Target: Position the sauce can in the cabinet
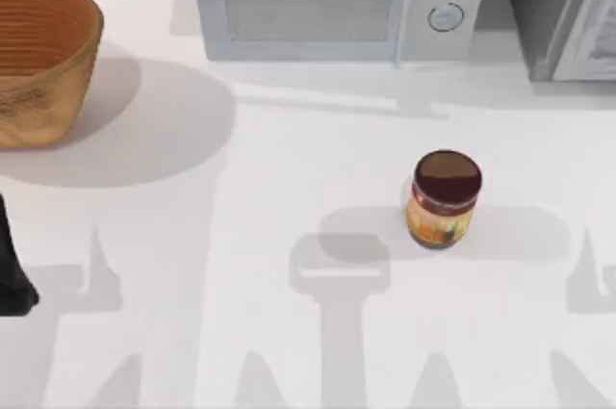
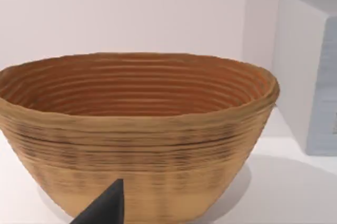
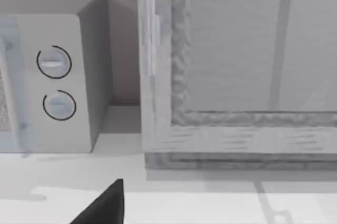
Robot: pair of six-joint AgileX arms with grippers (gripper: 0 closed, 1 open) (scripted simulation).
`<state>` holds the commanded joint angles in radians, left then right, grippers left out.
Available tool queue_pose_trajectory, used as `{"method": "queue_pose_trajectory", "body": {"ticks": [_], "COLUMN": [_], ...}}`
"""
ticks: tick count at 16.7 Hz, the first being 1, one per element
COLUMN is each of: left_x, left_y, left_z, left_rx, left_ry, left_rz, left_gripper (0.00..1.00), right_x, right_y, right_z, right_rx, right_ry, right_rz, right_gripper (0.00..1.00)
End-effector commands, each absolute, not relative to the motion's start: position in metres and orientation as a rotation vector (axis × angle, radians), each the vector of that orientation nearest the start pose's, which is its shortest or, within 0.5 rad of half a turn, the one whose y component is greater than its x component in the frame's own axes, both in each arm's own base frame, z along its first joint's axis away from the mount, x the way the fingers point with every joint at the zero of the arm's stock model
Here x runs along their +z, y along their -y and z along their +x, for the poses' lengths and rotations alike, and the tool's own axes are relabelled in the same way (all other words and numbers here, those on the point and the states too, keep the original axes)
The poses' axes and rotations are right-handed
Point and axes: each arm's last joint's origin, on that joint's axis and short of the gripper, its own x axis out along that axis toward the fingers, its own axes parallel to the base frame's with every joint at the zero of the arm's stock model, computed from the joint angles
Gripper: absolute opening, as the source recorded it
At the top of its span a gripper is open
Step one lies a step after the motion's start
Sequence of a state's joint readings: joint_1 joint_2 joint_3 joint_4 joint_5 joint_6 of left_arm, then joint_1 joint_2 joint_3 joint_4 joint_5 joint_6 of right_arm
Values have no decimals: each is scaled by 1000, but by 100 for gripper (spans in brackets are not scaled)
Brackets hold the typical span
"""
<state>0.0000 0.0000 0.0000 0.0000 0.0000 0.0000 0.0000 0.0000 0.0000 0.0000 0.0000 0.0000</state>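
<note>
The sauce can [image 1: 445,199] stands upright on the white table, right of centre, with a dark maroon lid and a yellow-orange label. Nothing is touching it. The cabinet [image 1: 563,14] is the big grey unit at the back right corner; the right wrist view shows its paler framed panel [image 3: 247,66] close up. My left arm [image 1: 12,274] shows as a dark shape at the table's left edge, far from the can. A dark part of my left gripper [image 2: 105,209] points at the basket. A dark part of my right gripper [image 3: 105,205] faces the cabinet's front.
A pale microwave [image 1: 327,0] with two round knobs [image 3: 53,61] stands at the back centre, left of the cabinet. A woven basket [image 1: 38,53] sits at the back left, its ribbed inside [image 2: 131,84] holding nothing. Arm shadows fall across the front of the table.
</note>
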Motion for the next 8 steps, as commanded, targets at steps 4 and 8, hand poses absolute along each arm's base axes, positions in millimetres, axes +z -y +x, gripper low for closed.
{"method": "queue_pose_trajectory", "body": {"ticks": [4,8], "left_x": [160,160], "left_y": [1,1], "left_z": [106,106], "left_rx": [0,0], "left_ry": [0,0], "left_rz": [0,0], "left_gripper": [100,100], "right_x": [160,163], "right_y": [0,-6], "right_z": [107,115], "right_rx": [26,169], "right_ry": [-22,-133], "right_rz": [-7,-50], "right_gripper": [100,100]}}
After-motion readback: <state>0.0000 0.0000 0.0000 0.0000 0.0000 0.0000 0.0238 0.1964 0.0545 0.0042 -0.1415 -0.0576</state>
